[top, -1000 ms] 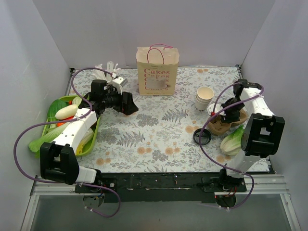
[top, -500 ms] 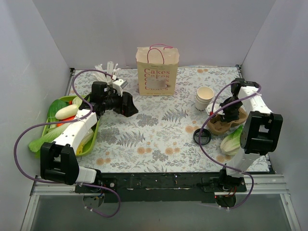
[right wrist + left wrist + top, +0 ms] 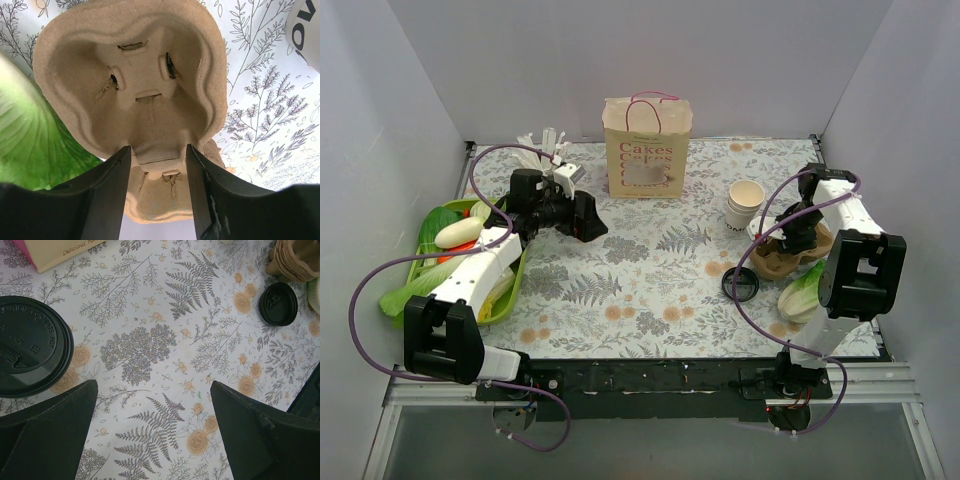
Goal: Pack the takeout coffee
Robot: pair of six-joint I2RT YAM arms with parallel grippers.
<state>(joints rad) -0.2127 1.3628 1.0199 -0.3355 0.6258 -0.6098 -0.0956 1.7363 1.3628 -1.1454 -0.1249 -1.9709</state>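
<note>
The takeout coffee shows its round black lid at the left edge of the left wrist view, standing on the flowered cloth beside my left gripper. That gripper hangs wide open over bare cloth with nothing between its fingers. The cream "Cakes" paper bag stands upright at the back centre. At the right, my right gripper has its fingers pressed on both sides of the narrow middle of the top brown pulp cup carrier, which lies on another carrier.
A stack of cream paper cups stands left of the carriers. A flat black lid and a bok choy lie in front. A green tray of vegetables sits at the left, beside the left arm.
The right gripper has shifted slightly over the cup carriers and its jaws have narrowed a little on the top one. The left arm has not moved.
</note>
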